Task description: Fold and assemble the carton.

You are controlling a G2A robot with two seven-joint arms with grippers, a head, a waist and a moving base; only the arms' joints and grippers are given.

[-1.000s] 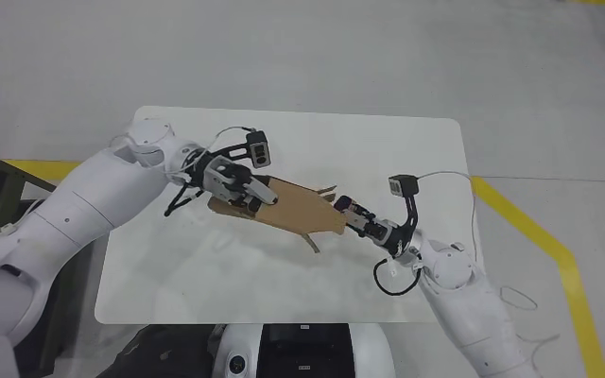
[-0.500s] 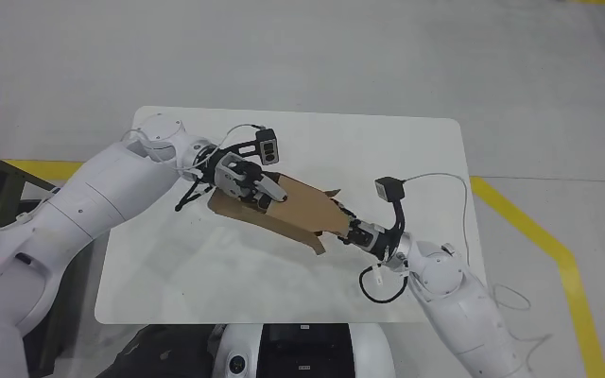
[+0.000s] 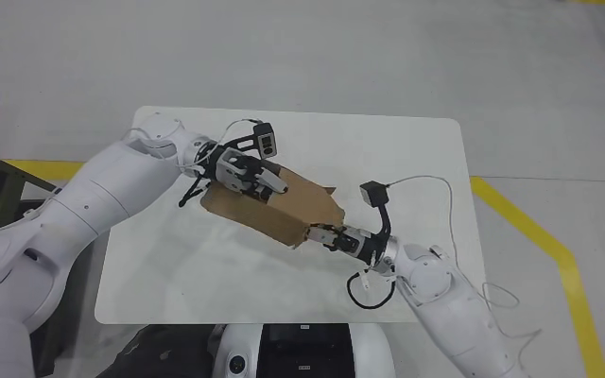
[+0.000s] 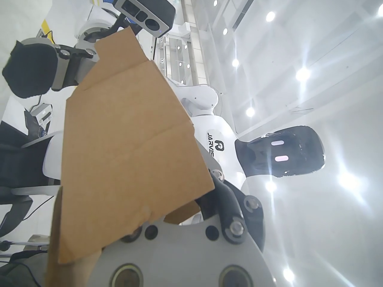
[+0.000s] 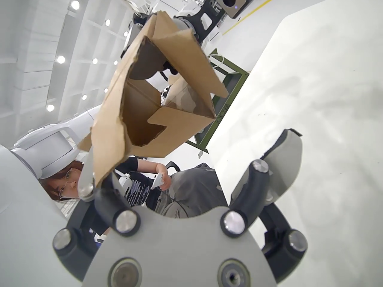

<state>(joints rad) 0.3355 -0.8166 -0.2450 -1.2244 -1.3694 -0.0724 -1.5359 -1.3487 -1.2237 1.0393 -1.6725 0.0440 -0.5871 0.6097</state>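
The brown carton (image 3: 269, 203) hangs over the middle of the white table (image 3: 416, 151), partly opened into a tube. My left gripper (image 3: 250, 180) is shut on its far-left end; in the left wrist view a carton panel (image 4: 128, 126) runs between the fingers (image 4: 230, 201). My right gripper (image 3: 319, 233) is at the carton's other end, open. In the right wrist view the carton's open mouth (image 5: 143, 114) faces the camera, one finger (image 5: 85, 177) lies against a hanging flap, and the other finger (image 5: 284, 150) stands apart over the table.
The right arm's cable (image 3: 425, 178) loops over the table's right half. A green frame (image 3: 14, 180) stands off the table's left edge. A yellow floor line (image 3: 529, 227) runs to the right. Bare tabletop lies along the front and the far right.
My right gripper has moved left against the carton's end, and the carton has gone from nearly flat and long to a shorter, opened tube. My left gripper shifted slightly sideways with its end.
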